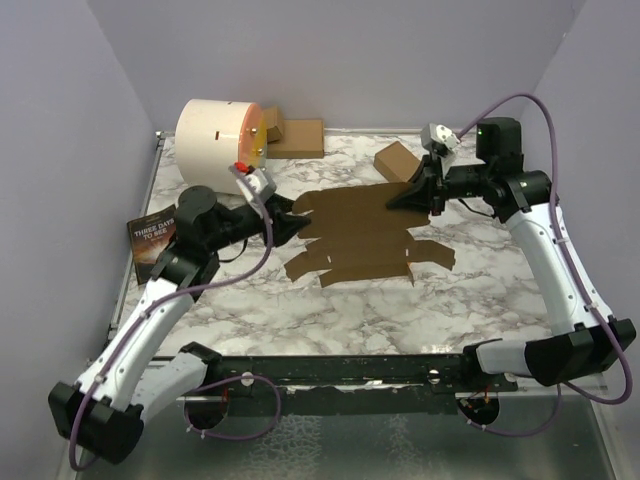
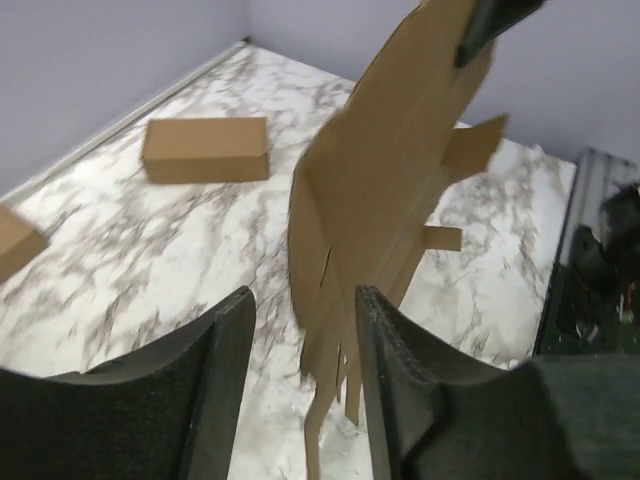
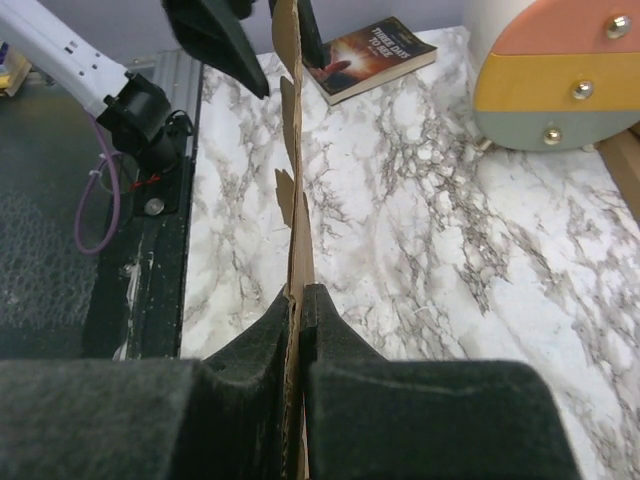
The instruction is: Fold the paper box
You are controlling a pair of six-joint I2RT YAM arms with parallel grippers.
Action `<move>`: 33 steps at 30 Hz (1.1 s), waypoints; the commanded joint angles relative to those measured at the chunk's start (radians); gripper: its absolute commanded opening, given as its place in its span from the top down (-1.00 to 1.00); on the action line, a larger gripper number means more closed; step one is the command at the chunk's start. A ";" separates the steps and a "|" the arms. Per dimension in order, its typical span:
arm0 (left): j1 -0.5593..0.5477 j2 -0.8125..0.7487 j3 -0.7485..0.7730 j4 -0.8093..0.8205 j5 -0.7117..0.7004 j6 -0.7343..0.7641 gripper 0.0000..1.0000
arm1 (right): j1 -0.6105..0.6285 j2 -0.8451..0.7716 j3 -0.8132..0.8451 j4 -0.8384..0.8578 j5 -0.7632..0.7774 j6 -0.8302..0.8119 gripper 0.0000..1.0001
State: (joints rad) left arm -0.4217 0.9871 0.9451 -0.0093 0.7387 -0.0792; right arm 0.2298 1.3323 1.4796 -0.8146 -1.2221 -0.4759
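While clamped tight on the paper box (image 1: 365, 235), shows no gap at the right gripper (image 3: 298, 300), with both fingers (image 3: 325, 325) pressed flat against one edge of the brown die-cut sheet. Seen from above, grips the sheet at its far right corner and holds it spread out toward the left gripper (image 1: 292, 215).

Stands partly open there, astride the opposite edge of the sheet, with one finger (image 2: 215, 370) clear of the cardboard and the other just beside it. Cannot tell whether that second finger touches. Pinches nothing on that side.

Along the sheet's near edge, just in front of both grippers: flaps and slots fanned out. Cannot tell whether those flaps rest on the marbled desk (image 1: 380, 310) or hang just above it.

Close behind the right gripper, on the desk: a small plain brown carton (image 1: 397, 160), apart from the sheet.

Well behind the left gripper: a big white cylinder (image 1: 215, 135) lying on its side, with an end face banded in orange, yellow and grey-green, and closed cardboard boxes (image 1: 297, 137) just beside that face.

Out past the left gripper's wrist, at the desk's left edge: a dark paperback book (image 1: 152, 240).
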 commanded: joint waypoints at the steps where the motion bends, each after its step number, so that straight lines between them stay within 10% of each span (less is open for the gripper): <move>1: 0.016 -0.217 -0.146 0.049 -0.342 -0.067 -0.21 | -0.041 -0.040 0.066 -0.042 -0.033 0.011 0.98; 7: 0.023 -0.405 -0.292 0.104 -0.430 -0.170 -0.53 | -0.049 -0.012 0.164 -0.091 -0.067 0.017 0.98; 15: 0.043 -0.266 -0.262 0.136 -0.294 -0.152 -0.01 | -0.066 -0.004 0.222 -0.116 -0.092 0.017 0.98; 21: 0.047 -0.291 -0.281 0.196 -0.215 -0.118 -0.03 | -0.071 -0.015 0.209 -0.115 -0.110 0.016 0.98; 25: 0.053 -0.273 -0.276 0.148 -0.240 -0.086 0.62 | -0.075 -0.010 0.214 -0.116 -0.110 0.017 0.98; 33: 0.054 -0.383 -0.175 0.202 -0.177 -0.172 -0.39 | -0.075 0.001 0.186 -0.151 -0.020 -0.056 0.98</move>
State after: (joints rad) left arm -0.3729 0.6540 0.6640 0.1410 0.4915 -0.2111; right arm 0.1616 1.3277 1.6817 -0.9249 -1.2873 -0.4812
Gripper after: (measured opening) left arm 0.617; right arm 0.016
